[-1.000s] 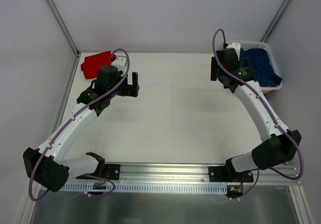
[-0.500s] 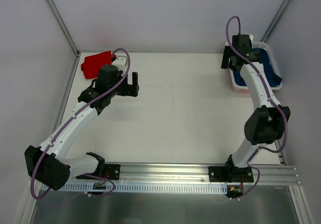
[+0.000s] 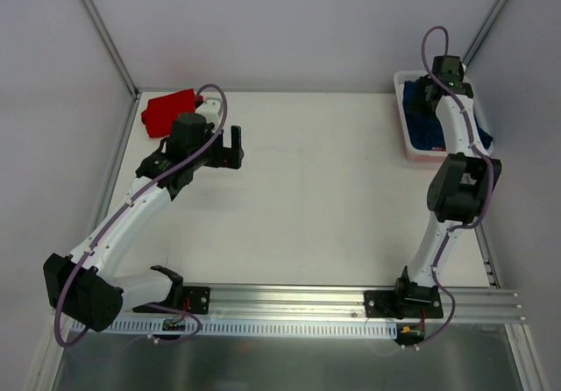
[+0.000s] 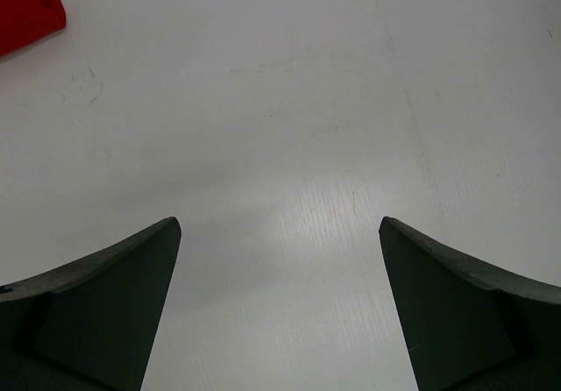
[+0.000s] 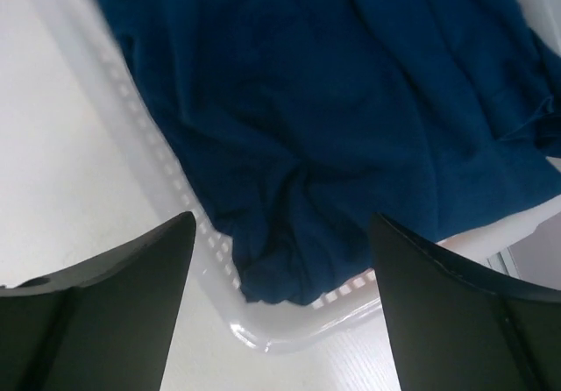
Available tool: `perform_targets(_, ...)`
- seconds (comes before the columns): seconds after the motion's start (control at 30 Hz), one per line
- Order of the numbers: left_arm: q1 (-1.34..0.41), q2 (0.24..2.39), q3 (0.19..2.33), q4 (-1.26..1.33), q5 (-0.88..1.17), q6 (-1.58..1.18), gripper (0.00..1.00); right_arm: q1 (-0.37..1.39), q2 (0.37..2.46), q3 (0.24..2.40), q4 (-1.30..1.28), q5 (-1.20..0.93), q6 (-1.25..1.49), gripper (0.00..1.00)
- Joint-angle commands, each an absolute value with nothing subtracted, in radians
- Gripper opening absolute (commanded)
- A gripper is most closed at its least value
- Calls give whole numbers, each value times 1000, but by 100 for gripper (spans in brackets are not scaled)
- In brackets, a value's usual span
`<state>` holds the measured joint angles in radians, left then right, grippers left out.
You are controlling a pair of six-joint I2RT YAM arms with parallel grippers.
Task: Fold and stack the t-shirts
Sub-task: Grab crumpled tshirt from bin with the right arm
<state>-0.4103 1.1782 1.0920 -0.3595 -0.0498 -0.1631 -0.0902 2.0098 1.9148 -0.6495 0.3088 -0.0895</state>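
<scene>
Bathing the table [image 3: 307, 189] in bright, even, diffuse light; throwing only faint, soft-edged shadows; gleaming mildly off its surface ahead of the left gripper [image 4: 279, 221]; blurring the right gripper [image 5: 280, 218] and softening the basket rim [image 5: 272, 337].

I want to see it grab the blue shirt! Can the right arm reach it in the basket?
Probably yes. The right gripper hangs open right above the blue shirt, which lies uncovered in the white basket, with nothing between them.
</scene>
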Motion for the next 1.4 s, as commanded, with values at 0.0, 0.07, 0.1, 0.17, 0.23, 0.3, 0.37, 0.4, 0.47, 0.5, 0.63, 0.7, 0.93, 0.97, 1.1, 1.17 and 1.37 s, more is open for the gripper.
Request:
perform_targets(0.0, -397, 1183, 1109, -364, -20, -160, 99, -133, 2032, 1989, -632, 265, -66, 82)
perform_targets(0.07, -396, 1184, 1109, -365, -14, -160, 99, -150, 2065, 2025, -634, 255, -71, 67)
perform_targets(0.1, -394, 1184, 1109, -364, -14, -161, 99, -155, 2077, 2037, -634, 247, -71, 54)
perform_targets(0.17, -393, 1186, 1108, -364, -9, -161, 99, -166, 2107, 2069, -634, 230, -72, 51)
perform_targets(0.23, -394, 1189, 1108, -364, -8, -163, 99, -167, 2131, 2091, -617, 209, -87, 51)
perform_targets(0.3, -394, 1193, 1109, -364, -3, -164, 99, -167, 2160, 2117, -592, 189, -100, 52)
perform_targets(0.37, -393, 1198, 1109, -364, -3, -166, 99, -166, 2172, 2117, -532, 152, -113, 52)
perform_targets(0.4, -393, 1200, 1109, -364, -3, -166, 99, -166, 2184, 2115, -488, 126, -117, 53)
perform_targets(0.47, -393, 1203, 1109, -365, -3, -166, 99, -167, 2201, 2114, -448, 100, -121, 54)
perform_targets(0.5, -393, 1204, 1111, -364, 5, -166, 99, -167, 2224, 2115, -433, 86, -121, 54)
perform_targets(0.63, -393, 1210, 1109, -364, 21, -167, 99, -167, 2276, 2111, -326, 32, -115, 58)
perform_targets(0.7, -393, 1215, 1109, -364, 23, -167, 99, -167, 2289, 2099, -278, 11, -117, 58)
perform_targets(0.93, -393, 1244, 1112, -364, 35, -167, 99, -163, 2352, 2181, -196, -34, -112, 59)
perform_targets(0.97, -393, 1252, 1115, -364, 38, -166, 99, -164, 2361, 2213, -196, -37, -113, 58)
perform_targets(1.1, -393, 1264, 1120, -364, 49, -166, 99, -163, 2349, 2233, -167, -41, -114, 58)
perform_targets(1.17, -393, 1267, 1123, -364, 55, -166, 99, -163, 2332, 2233, -150, -41, -117, 58)
perform_targets(1.37, -391, 1273, 1123, -360, 57, -164, 99, -156, 2293, 2206, -104, -48, -112, 59)
